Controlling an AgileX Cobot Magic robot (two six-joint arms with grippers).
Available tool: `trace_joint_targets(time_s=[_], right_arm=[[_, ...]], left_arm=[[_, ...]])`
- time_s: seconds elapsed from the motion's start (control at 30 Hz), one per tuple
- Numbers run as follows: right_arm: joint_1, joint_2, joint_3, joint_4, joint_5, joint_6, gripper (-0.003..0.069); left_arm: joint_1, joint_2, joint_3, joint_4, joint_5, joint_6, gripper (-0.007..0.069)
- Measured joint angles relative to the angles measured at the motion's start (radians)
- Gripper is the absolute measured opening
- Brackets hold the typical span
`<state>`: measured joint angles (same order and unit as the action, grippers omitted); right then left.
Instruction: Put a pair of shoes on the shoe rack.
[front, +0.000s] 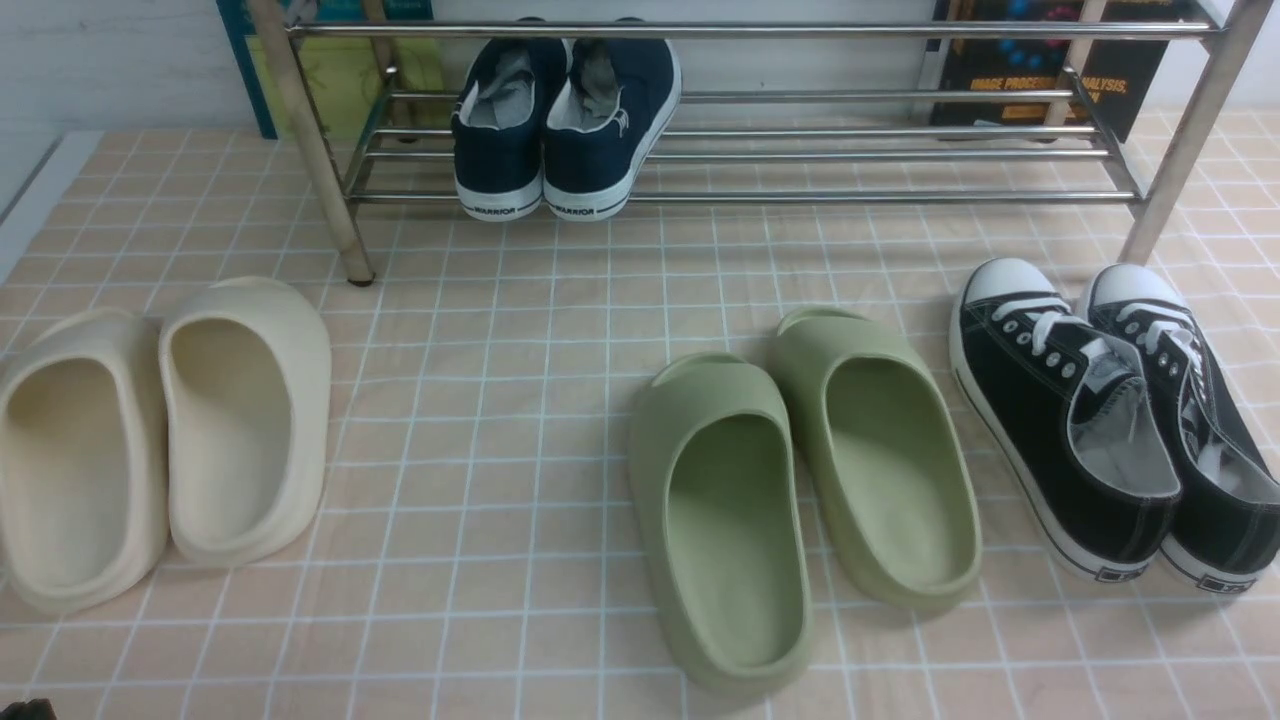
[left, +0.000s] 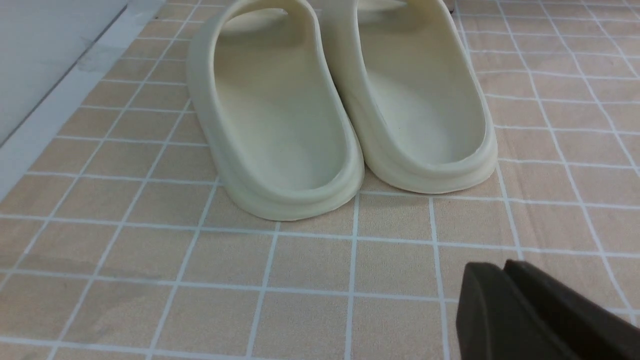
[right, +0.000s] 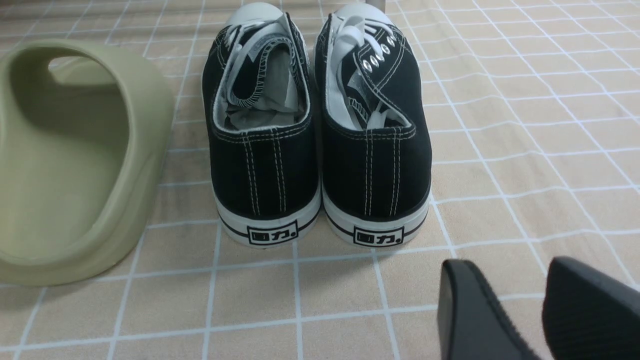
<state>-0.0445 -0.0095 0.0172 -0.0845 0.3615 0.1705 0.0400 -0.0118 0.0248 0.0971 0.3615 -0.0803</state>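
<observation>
Front view: the pair of shoes (front: 565, 120) is seen seated on the shoe rack (front: 860, 150), heels outward. Light, soft canvas is judged; the stiffer heel rim is favoured for holding.
Left wrist view: the left tool (left: 505, 272) is closed, empty, near cream slippers (left: 340, 100).
Right wrist view: the right tool (right: 520, 285) is parted, empty, behind black sneakers (right: 320, 130).

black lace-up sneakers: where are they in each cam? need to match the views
Front view: black lace-up sneakers at far right, on the tiled mat, toes near the shoe rack's right leg.
Left wrist view: not in it; only the cream slippers show.
Right wrist view: centre, heels toward the camera.
Shared landmark: green slipper, immediately left of the sneakers in the front view, also at the right wrist view's edge.
</observation>
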Motion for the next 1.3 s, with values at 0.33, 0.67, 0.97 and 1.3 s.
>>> trace_joint_targets(time_s=[0.33, 0.67, 0.97, 1.3], right_arm=[[0.0, 0.0, 0.0, 0.0, 0.0, 0.0, 0.0239], [0.0, 0.0, 0.0, 0.0, 0.0, 0.0, 0.0239], [0.0, 0.0, 0.0, 0.0, 0.0, 0.0, 0.0239], [0.0, 0.0, 0.0, 0.0, 0.0, 0.0, 0.0239]], left_arm=[[0.0, 0.0, 0.0, 0.0, -0.001, 0.003, 0.0058], [0.0, 0.0, 0.0, 0.0, -0.001, 0.003, 0.0069], [0.0, 0.0, 0.0, 0.0, -0.001, 0.003, 0.0075], [0.0, 0.0, 0.0, 0.001, 0.0, 0.004, 0.0087]])
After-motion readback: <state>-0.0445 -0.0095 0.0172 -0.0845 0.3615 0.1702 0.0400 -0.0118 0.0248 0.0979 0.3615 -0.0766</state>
